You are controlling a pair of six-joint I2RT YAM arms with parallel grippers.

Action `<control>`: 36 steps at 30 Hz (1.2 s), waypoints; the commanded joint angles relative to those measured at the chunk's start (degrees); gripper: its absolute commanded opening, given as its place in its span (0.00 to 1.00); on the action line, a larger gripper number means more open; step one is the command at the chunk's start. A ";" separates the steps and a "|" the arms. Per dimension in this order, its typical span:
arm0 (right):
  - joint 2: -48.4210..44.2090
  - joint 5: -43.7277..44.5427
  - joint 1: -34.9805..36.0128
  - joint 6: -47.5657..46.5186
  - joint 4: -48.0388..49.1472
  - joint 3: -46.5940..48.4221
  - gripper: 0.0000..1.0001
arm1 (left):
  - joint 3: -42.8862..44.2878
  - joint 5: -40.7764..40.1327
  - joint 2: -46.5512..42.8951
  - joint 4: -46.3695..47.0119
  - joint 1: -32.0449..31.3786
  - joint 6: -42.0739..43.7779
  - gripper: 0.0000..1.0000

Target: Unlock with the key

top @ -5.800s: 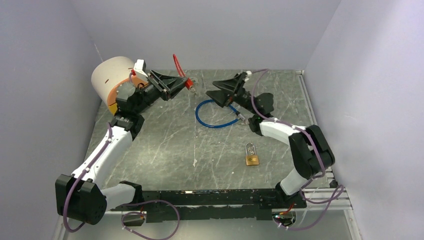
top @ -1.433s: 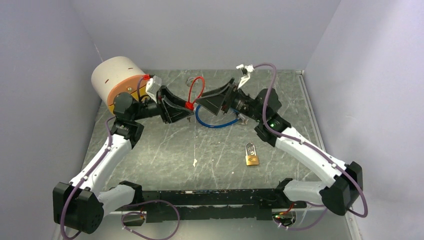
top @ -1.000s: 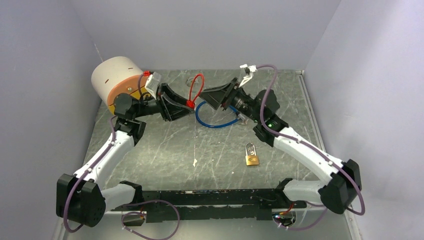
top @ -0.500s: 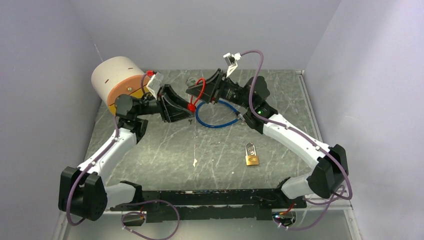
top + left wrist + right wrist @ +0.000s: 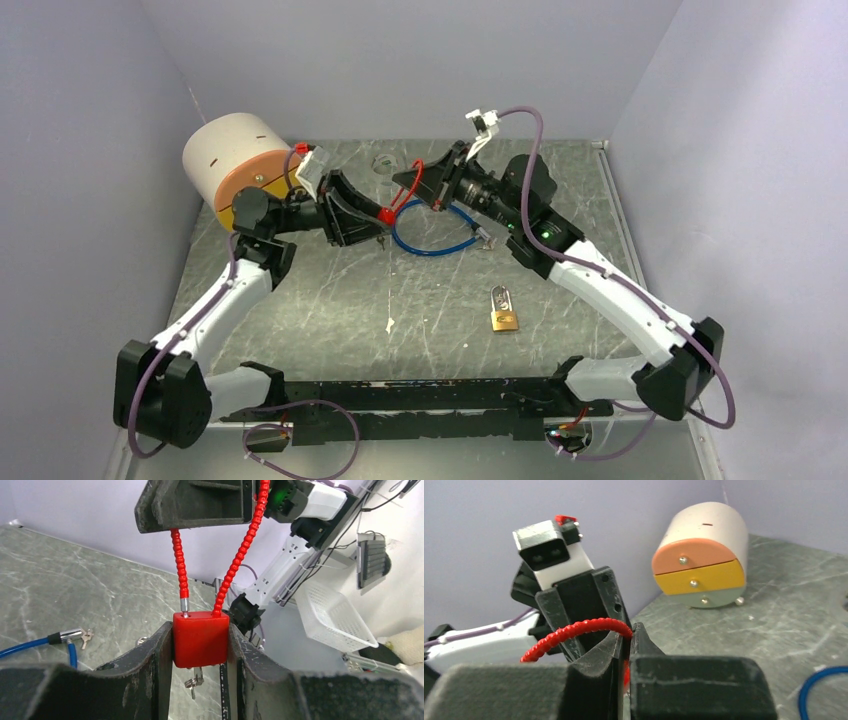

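Observation:
A red padlock (image 5: 200, 639) with a beaded red cable shackle (image 5: 235, 560) is held above the table, my left gripper (image 5: 200, 630) shut on its body. A small key (image 5: 194, 682) on a ring hangs from the lock's underside. My right gripper (image 5: 630, 630) is shut on the top of the red cable loop (image 5: 574, 630), straight across from the left gripper. From the top view, the red padlock (image 5: 384, 215) sits at the left gripper (image 5: 375, 218) and the right gripper (image 5: 412, 180) pinches the loop up and to the right of it.
A blue cable lock (image 5: 432, 232) lies on the table under the grippers, keys at its right end (image 5: 484, 238). A brass padlock (image 5: 505, 318) lies nearer the front. A white drum (image 5: 232, 165) with orange and yellow drawers stands back left. A small white scrap (image 5: 389, 324) lies mid-table.
My right gripper has gone from open around the red cable loop to shut on it, and has drawn the loop to the right. The left gripper has kept its hold on the lock.

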 commanded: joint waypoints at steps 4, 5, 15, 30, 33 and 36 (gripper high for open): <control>-6.27 14.42 -1.01 -10.56 -0.89 1.63 0.00 | 0.32 -3.02 -7.54 -33.47 0.31 22.63 0.03; -6.44 14.99 -1.04 -11.41 -1.31 1.17 0.00 | 0.49 -4.24 -8.38 -36.95 0.31 25.36 0.03; -6.32 11.11 -1.16 -30.92 -22.24 1.79 0.26 | 3.75 -26.93 -13.54 -64.04 0.31 36.10 0.03; -12.77 10.69 -2.54 -32.17 -30.00 5.03 0.93 | 2.83 -55.23 -9.32 -79.30 0.83 33.75 0.03; -12.99 13.80 -3.02 -28.71 -27.19 3.01 0.93 | 2.17 -62.23 -8.35 -80.76 0.84 32.31 0.03; -11.18 16.75 -3.56 -25.22 -27.10 1.57 0.92 | 0.80 -67.41 -6.92 -80.14 0.91 30.35 0.03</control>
